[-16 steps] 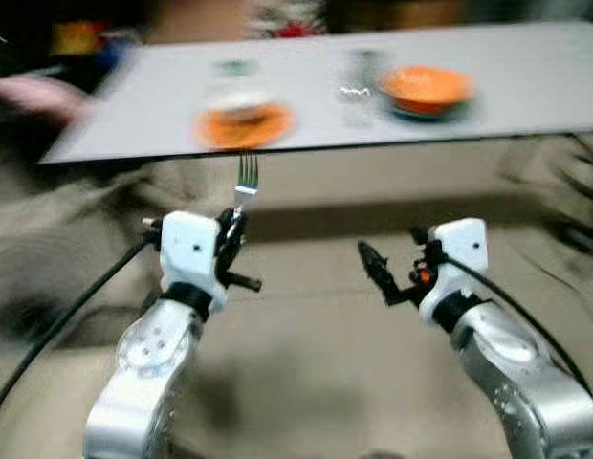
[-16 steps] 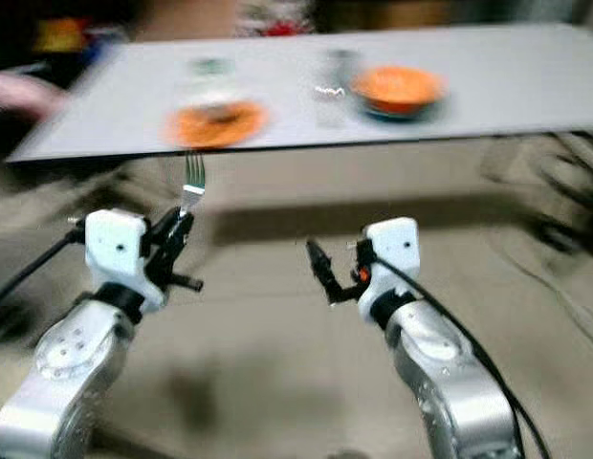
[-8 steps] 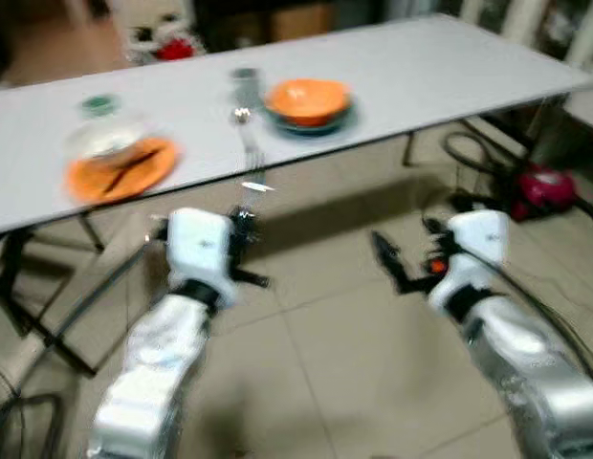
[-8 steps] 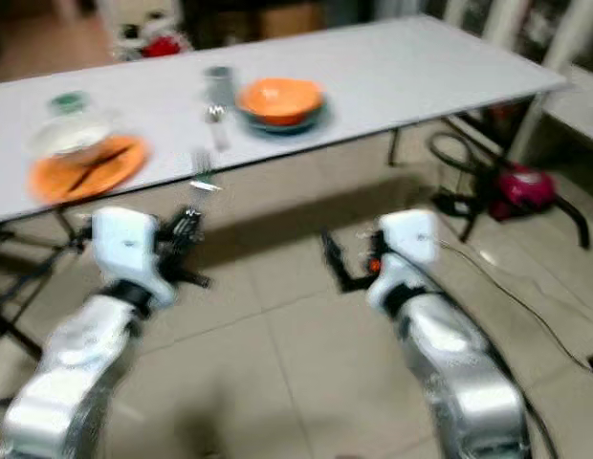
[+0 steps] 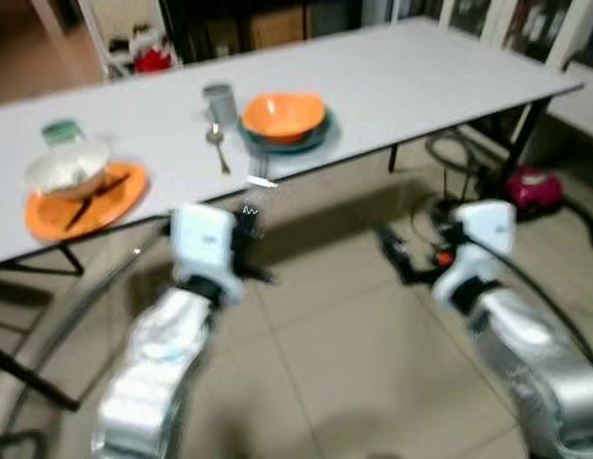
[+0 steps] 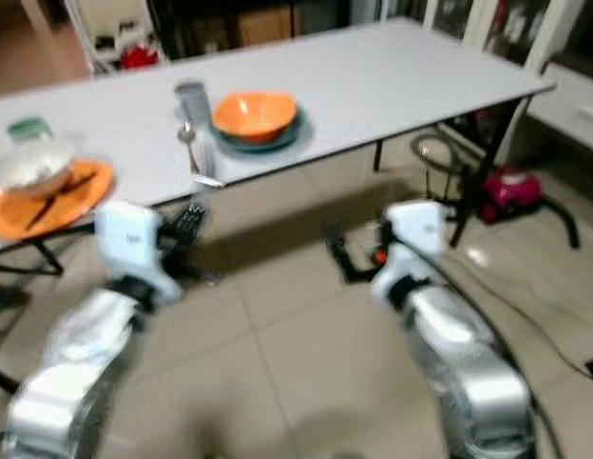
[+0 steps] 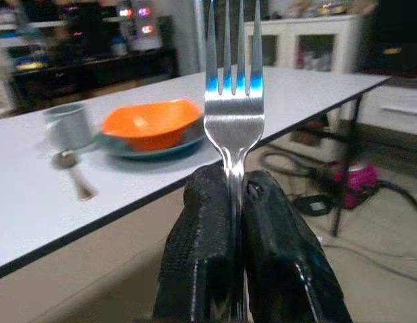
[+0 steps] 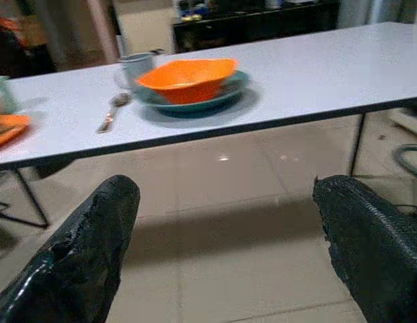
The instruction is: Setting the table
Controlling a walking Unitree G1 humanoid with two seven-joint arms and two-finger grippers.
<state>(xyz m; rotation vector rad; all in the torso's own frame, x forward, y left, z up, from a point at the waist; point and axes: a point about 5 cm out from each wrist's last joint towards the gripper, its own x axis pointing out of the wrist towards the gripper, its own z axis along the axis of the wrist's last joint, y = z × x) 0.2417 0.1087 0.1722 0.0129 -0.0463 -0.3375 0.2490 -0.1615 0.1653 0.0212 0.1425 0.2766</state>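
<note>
My left gripper is shut on a silver fork, which stands upright with its tines up, just short of the white table's near edge. On the table ahead sits an orange bowl on a teal plate. Left of them lie a spoon and a grey cup. Further left is an orange plate with a white bowl and dark chopsticks. My right gripper is open and holds nothing, out over the floor.
A red vacuum cleaner and cables lie on the tiled floor under the table's right end. Black table legs stand at the right and left. Dark shelves and boxes line the far side.
The whole picture has shifted and sharpened as I turn and walk, so the table sits nearer and the orange bowl is ahead. The fork stays in my left gripper.
</note>
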